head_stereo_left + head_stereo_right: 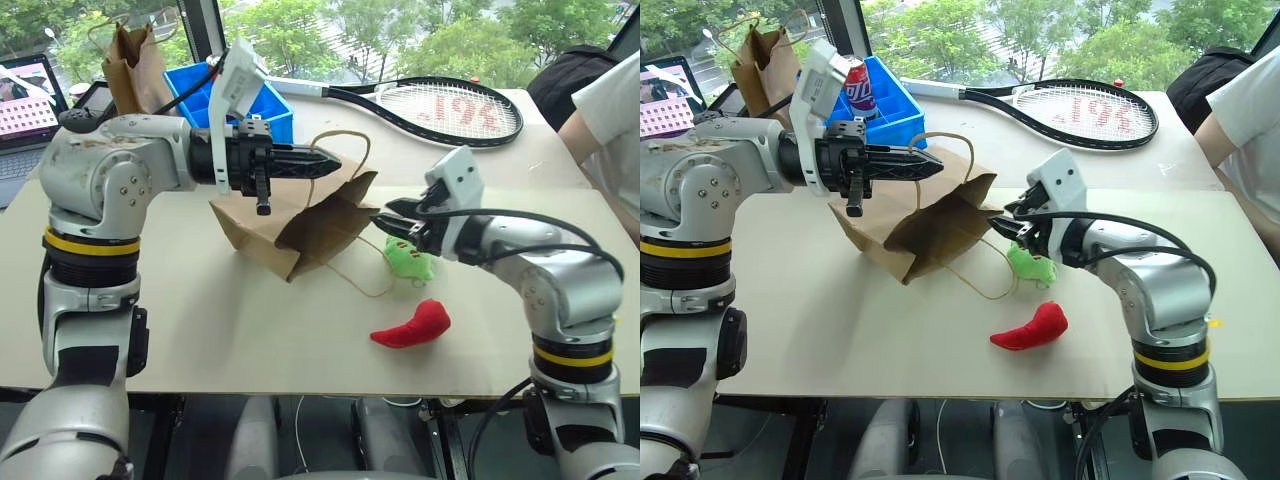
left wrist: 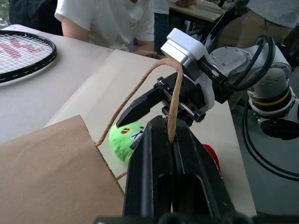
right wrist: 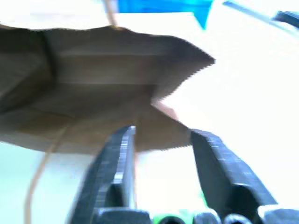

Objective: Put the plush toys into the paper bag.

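Observation:
The paper bag (image 1: 300,225) lies tilted on the table with its mouth facing right. Its upper twine handle (image 2: 175,100) is pinched in my left gripper (image 1: 330,160), which is shut on it and holds that side raised. My right gripper (image 1: 393,220) hovers just outside the bag's mouth, open, with nothing between its fingers (image 3: 117,154). The green plush toy (image 1: 408,262) sits on the table right below the right gripper. The red chili-shaped plush toy (image 1: 412,326) lies nearer the front edge, apart from both grippers.
A tennis racket (image 1: 440,110) lies across the back of the table. A blue bin (image 1: 200,90) holding a can (image 1: 860,85) and a crumpled brown bag (image 1: 135,65) stand at the back left. A person (image 1: 610,120) sits at the far right.

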You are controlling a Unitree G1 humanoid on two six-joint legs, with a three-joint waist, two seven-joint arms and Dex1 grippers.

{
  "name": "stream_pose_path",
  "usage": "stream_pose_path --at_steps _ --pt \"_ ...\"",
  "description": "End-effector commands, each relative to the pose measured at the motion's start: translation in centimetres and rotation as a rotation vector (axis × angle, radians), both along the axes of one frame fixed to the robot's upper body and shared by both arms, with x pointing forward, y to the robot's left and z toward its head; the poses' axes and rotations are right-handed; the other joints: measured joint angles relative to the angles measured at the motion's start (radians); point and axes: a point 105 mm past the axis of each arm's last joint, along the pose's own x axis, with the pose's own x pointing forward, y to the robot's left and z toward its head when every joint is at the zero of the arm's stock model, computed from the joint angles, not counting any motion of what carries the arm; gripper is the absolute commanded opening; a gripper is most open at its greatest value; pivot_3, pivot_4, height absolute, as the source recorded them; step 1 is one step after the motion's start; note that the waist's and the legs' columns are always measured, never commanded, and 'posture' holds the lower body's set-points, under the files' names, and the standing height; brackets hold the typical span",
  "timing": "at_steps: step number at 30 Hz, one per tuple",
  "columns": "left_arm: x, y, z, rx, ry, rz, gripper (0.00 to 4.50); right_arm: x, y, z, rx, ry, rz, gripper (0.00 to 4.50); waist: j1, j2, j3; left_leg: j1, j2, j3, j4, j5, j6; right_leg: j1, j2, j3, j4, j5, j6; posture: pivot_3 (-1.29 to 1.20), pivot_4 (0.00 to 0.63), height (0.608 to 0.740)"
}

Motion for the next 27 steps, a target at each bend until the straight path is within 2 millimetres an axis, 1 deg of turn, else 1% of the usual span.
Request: stream_pose_path --at_steps 1,3,6,8,9,12,13,15,16,18,19,20,21,22,23,24,26,27 --pt "-0.6 0.2 1.4 -0.012 -0.057 -0.010 0.00 -0.6 -1.9 -0.8 -0.038 0.032 -0.067 3.85 0.002 0.000 0.000 0.000 0.000 0.000 0.000 0.000 0.000 0.000 0.000 0.000 0.000 0.000 0.000 0.00 0.150 0.660" --pt "-0.5 0.2 1.5 -0.011 -0.058 -0.010 0.00 -0.9 -2.4 -2.9 -0.084 0.104 -0.087 3.85 0.002 0.000 0.000 0.000 0.000 0.000 -0.002 0.000 0.000 0.000 0.000 0.000 -0.002 0.000 0.000 0.00 0.150 0.660" --pt "-0.5 0.2 1.6 -0.009 -0.062 -0.011 0.00 -0.7 -2.8 -5.5 -0.123 0.163 -0.118 3.85 0.002 0.000 0.000 0.000 0.000 0.000 -0.004 0.000 0.000 0.001 0.000 0.000 -0.006 0.000 0.000 0.00 0.150 0.660" --pt "-0.6 0.1 1.7 -0.007 -0.064 -0.013 0.00 -0.4 -3.1 -7.0 -0.157 0.184 -0.139 3.85 0.000 0.000 0.000 0.000 0.000 0.000 -0.005 0.000 0.000 0.002 0.000 0.000 -0.010 0.001 0.000 0.00 0.150 0.660" --pt "-0.5 0.1 1.7 -0.006 -0.064 -0.013 0.00 -0.2 -3.2 -7.3 -0.158 0.185 -0.151 3.85 0.000 0.000 0.000 0.000 -0.001 0.000 -0.006 0.000 0.000 0.002 0.000 0.001 -0.011 0.001 0.000 0.00 0.150 0.660" --pt "-0.6 0.2 1.7 -0.003 -0.065 -0.013 0.00 0.4 -3.7 -7.4 -0.174 0.160 -0.173 3.16 0.001 0.000 0.000 0.001 -0.001 0.000 -0.007 0.000 0.000 0.003 0.000 0.001 -0.012 0.001 0.000 0.00 0.150 0.660" --pt "-0.6 0.2 1.7 -0.003 -0.066 -0.013 0.00 0.7 -4.1 -7.1 -0.193 0.133 -0.191 2.72 0.002 0.000 0.000 0.001 -0.001 0.000 -0.007 0.000 0.000 0.004 0.000 0.001 -0.012 0.001 0.000 0.00 0.150 0.660" --pt "-0.6 0.2 1.7 -0.001 -0.067 -0.015 0.00 1.2 -6.1 -6.8 -0.326 0.068 -0.241 2.14 0.004 0.000 0.000 0.001 -0.001 0.000 -0.007 0.000 0.000 0.004 0.000 0.001 -0.012 0.002 0.000 0.00 0.150 0.660" --pt "-0.7 0.2 1.6 0.000 -0.067 -0.016 0.00 1.3 -6.9 -6.7 -0.361 0.050 -0.257 1.78 0.006 0.000 0.000 0.001 -0.001 0.000 -0.007 0.001 -0.001 0.004 0.000 0.001 -0.012 0.002 0.000 0.00 0.150 0.660" --pt "-1.0 0.1 1.6 -0.001 -0.065 -0.029 0.00 1.4 -8.3 -5.1 -0.305 0.011 -0.284 1.11 0.011 0.000 0.000 0.001 -0.002 0.000 -0.007 0.001 -0.002 0.005 0.000 0.001 -0.013 0.001 0.001 0.00 0.150 0.660" --pt "-1.1 0.1 1.6 -0.001 -0.065 -0.032 0.00 1.4 -9.0 -3.7 -0.275 -0.026 -0.295 0.69 0.013 0.000 0.000 0.001 -0.002 0.000 -0.007 0.002 -0.002 0.005 0.000 0.001 -0.013 0.001 0.001 0.00 0.150 0.660" --pt "-1.1 0.1 1.5 -0.002 -0.065 -0.033 0.00 1.3 -9.5 -2.3 -0.270 -0.067 -0.291 0.43 0.015 0.000 0.001 0.001 -0.002 0.000 -0.007 0.002 -0.002 0.005 0.000 0.001 -0.014 0.001 0.001 0.00 0.150 0.660" --pt "-1.0 0.1 1.5 -0.003 -0.065 -0.032 0.00 1.3 -9.8 -1.5 -0.275 -0.093 -0.285 0.13 0.015 0.000 0.001 0.001 -0.002 0.001 -0.007 0.002 -0.003 0.005 -0.001 0.002 -0.014 0.002 0.001 0.00 0.150 0.660" --pt "-0.9 0.0 1.4 0.002 -0.068 -0.033 0.00 0.9 -9.2 -0.2 -0.314 -0.145 -0.222 0.06 0.015 0.001 0.002 0.001 -0.003 0.001 -0.007 0.002 -0.003 0.005 -0.001 0.002 -0.014 0.002 0.001 0.00 0.150 0.660" --pt "-0.9 0.0 1.4 0.005 -0.070 -0.033 0.00 0.6 -8.7 0.6 -0.343 -0.175 -0.175 0.06 0.015 0.002 0.003 0.001 -0.003 0.001 -0.007 0.002 -0.003 0.005 -0.001 0.003 -0.014 0.002 0.001 0.00 0.150 0.660" --pt "-0.9 0.0 1.4 0.005 -0.071 -0.034 0.00 0.1 -7.4 1.7 -0.330 -0.211 -0.104 0.06 0.014 0.002 0.003 0.001 -0.003 0.001 -0.007 0.002 -0.003 0.005 -0.001 0.003 -0.014 0.002 0.001 0.00 0.150 0.660" --pt "-0.8 -0.1 1.4 0.004 -0.071 -0.035 0.00 -0.6 -5.9 2.9 -0.310 -0.241 -0.013 0.06 0.001 0.002 0.003 0.001 -0.002 0.001 -0.008 0.002 -0.003 0.004 0.000 0.002 -0.013 0.002 0.001 0.00 0.150 0.660" --pt "-0.8 -0.1 1.4 0.004 -0.072 -0.035 0.00 -1.4 -4.5 3.2 -0.301 -0.242 0.060 0.06 -0.002 0.002 0.003 0.002 -0.002 0.001 -0.010 0.002 -0.003 0.004 0.000 0.003 -0.013 0.002 0.001 0.00 0.150 0.660"
